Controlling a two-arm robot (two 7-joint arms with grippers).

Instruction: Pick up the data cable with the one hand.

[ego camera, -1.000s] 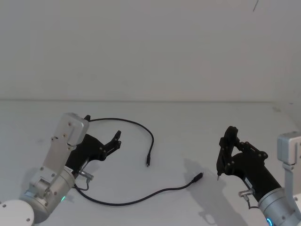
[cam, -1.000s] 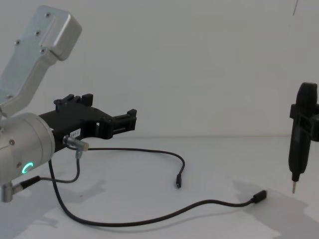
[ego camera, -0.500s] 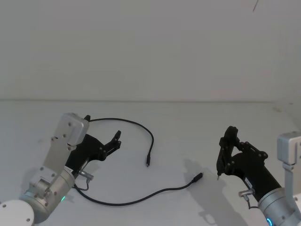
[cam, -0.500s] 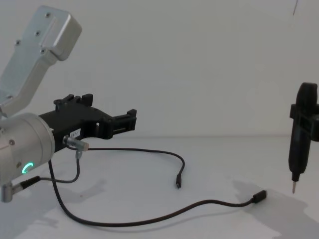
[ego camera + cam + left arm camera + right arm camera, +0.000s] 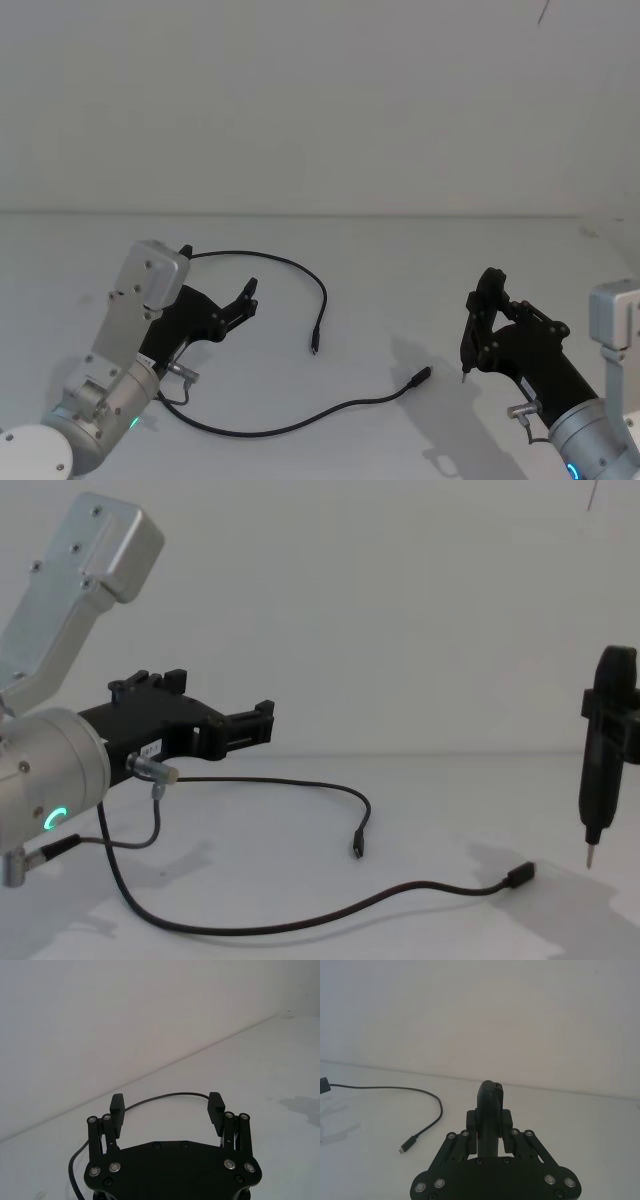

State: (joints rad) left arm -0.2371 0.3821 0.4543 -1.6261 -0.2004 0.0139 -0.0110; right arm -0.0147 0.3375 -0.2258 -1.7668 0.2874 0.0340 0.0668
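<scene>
From the head view, the data cable (image 5: 345, 404) lies loose on the white table (image 5: 400, 250): one small plug (image 5: 314, 348) rests near the middle, and the cord arcs back toward the left tool (image 5: 216, 272), passes beneath it, then sweeps forward and across to a second, slightly wider plug (image 5: 421, 377). The left tool sits low over the far-left stretch of cable with its fingers spread. On the right, well apart from the cable, the right tool (image 5: 484, 312) is clamped on a slim black probe (image 5: 468, 355) that points down at the table. In the left wrist view, the left tool (image 5: 167, 1107) stands wide open, its two black fingers (image 5: 116, 1107) far apart, and a curve of cable (image 5: 170, 1094) shows on the table beyond them. The right wrist view has the right tool (image 5: 489, 1125) closed around the probe (image 5: 490, 1105), with the cable (image 5: 437, 1110) and its small plug (image 5: 406, 1148) lying off to one side. From the chest view, the left tool (image 5: 220, 705) hangs above the table with the cable (image 5: 300, 920) trailing below it, a green ring (image 5: 52, 818) glows on the silver wrist, and the probe (image 5: 598, 770) stands upright at the right edge.
</scene>
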